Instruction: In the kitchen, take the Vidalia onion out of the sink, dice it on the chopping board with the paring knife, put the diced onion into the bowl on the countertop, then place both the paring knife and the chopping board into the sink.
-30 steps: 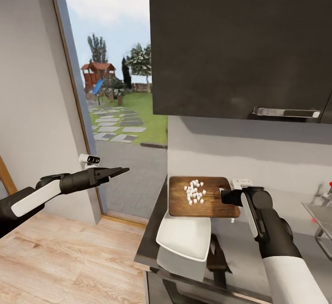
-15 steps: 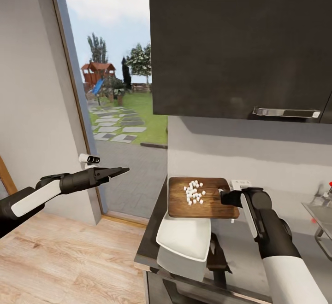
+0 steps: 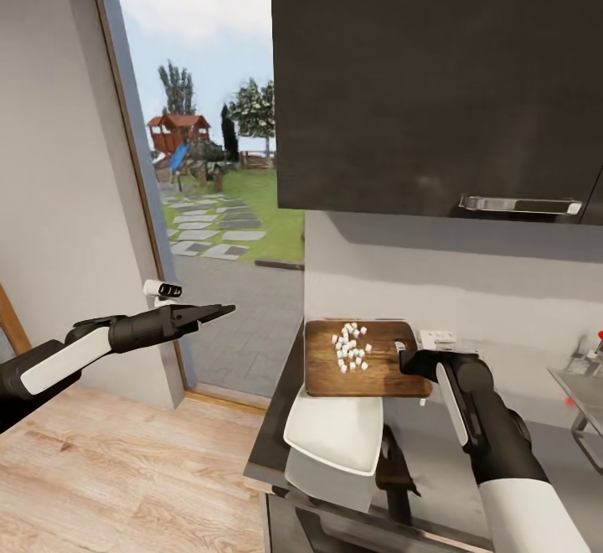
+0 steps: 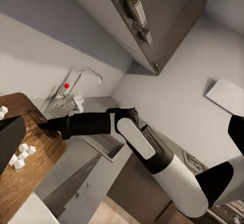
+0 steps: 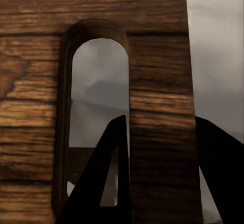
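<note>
The bowl (image 3: 335,433) rests on the counter (image 3: 435,452) edge, nearest the robot, directly below the raised chopping board's (image 3: 364,359) near long edge. The right pincer (image 3: 405,359) pinches the board's slotted end, one finger through the slot, diced onion (image 3: 352,347) on top. The left pincer (image 3: 219,312), wide open, hangs well apart.

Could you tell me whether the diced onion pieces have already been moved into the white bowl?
No, the diced onion lies on the chopping board, and the bowl in front of it holds nothing.
</note>
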Motion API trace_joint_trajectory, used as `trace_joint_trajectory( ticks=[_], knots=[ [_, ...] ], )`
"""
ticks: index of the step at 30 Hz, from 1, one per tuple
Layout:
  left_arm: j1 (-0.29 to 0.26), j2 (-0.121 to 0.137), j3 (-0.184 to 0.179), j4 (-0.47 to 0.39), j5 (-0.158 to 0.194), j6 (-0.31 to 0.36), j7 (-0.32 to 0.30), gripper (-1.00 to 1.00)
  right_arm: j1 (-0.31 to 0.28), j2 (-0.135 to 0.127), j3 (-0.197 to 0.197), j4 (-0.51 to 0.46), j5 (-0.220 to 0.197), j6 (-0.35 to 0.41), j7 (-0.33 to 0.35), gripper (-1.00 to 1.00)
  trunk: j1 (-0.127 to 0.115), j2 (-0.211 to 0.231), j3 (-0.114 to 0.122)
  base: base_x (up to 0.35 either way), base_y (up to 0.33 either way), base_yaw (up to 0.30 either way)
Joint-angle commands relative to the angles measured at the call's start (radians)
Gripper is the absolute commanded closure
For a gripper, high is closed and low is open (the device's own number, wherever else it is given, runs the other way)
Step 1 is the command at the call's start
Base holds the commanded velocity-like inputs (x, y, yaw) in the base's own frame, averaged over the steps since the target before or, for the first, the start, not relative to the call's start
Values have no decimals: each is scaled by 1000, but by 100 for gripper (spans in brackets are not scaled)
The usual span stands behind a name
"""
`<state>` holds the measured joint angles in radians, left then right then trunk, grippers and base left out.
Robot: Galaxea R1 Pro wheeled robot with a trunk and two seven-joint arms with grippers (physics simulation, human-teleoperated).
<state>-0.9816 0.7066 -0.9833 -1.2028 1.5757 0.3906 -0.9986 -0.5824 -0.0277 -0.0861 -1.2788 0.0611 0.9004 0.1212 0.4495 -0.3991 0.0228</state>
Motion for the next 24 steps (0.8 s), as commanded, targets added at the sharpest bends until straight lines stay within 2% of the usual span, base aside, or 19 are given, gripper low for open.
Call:
trace_joint_trajectory(
  ticks=[1,8,15,24],
  knots=[
    [-2,1,-5,0,10,8,-1,-100,4,0,-1,-1,7,4,9,100,0,-1,0,0,0,0],
    [-2,1,-5,0,10,8,0,-100,14,0,-1,-1,6,1,11,100,0,-1,0,0,0,0],
    [-2,1,-5,0,10,8,0,-100,25,0,-1,-1,5,-61,10,100,0,-1,0,0,0,0],
    [-2,2,-5,0,10,8,-1,-100,32,-1,-1,-2,6,-82,9,100,0,-1,0,0,0,0]
  ],
)
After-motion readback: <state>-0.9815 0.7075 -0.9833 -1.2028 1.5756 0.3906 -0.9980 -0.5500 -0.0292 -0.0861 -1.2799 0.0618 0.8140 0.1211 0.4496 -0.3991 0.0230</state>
